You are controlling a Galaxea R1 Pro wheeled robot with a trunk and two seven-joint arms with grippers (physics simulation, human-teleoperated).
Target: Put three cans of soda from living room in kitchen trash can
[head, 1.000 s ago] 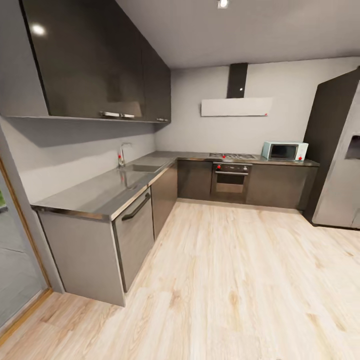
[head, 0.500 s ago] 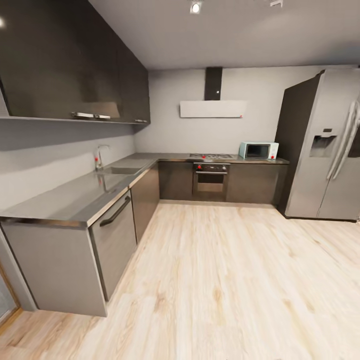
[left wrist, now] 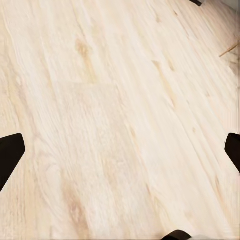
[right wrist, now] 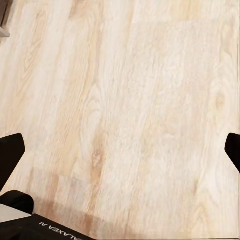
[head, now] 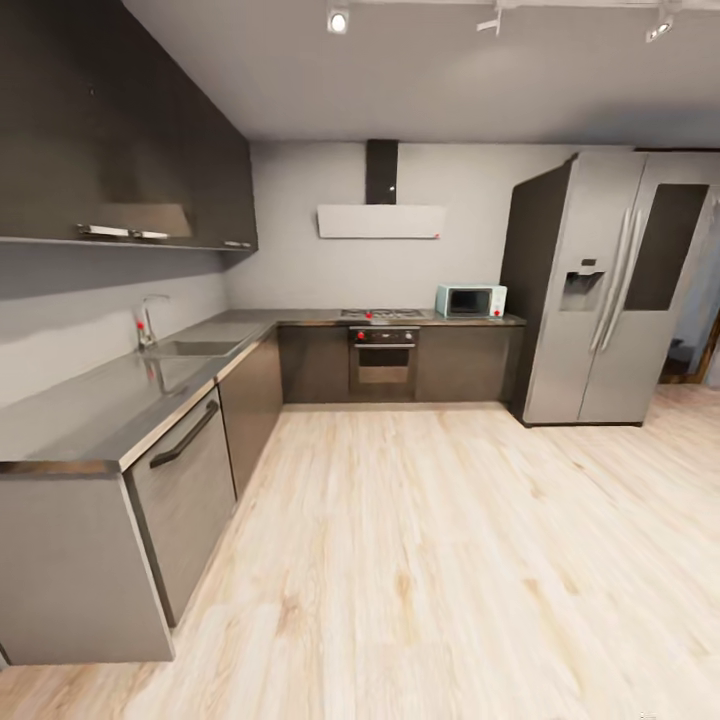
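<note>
We're looking into a kitchen from the head view. An L-shaped counter [head: 90,415] runs up the left side of the frame, with a sink [head: 190,349] and tap [head: 147,322] set in it and dark wall cabinets [head: 120,130] above. At centre back sit the oven [head: 383,362] and the hob, a hood [head: 381,220] on the wall over them, and a pale microwave [head: 470,300] just to their right. A steel fridge [head: 600,290] stands at right. Pale wood floor [head: 430,560] spreads across the lower frame. We can't spot the cans or the bin anywhere here.

Our left gripper [left wrist: 120,150] hangs over bare planks, fingertips spread wide with nothing between. Our right gripper [right wrist: 120,150] is likewise spread wide and empty above the floor.
</note>
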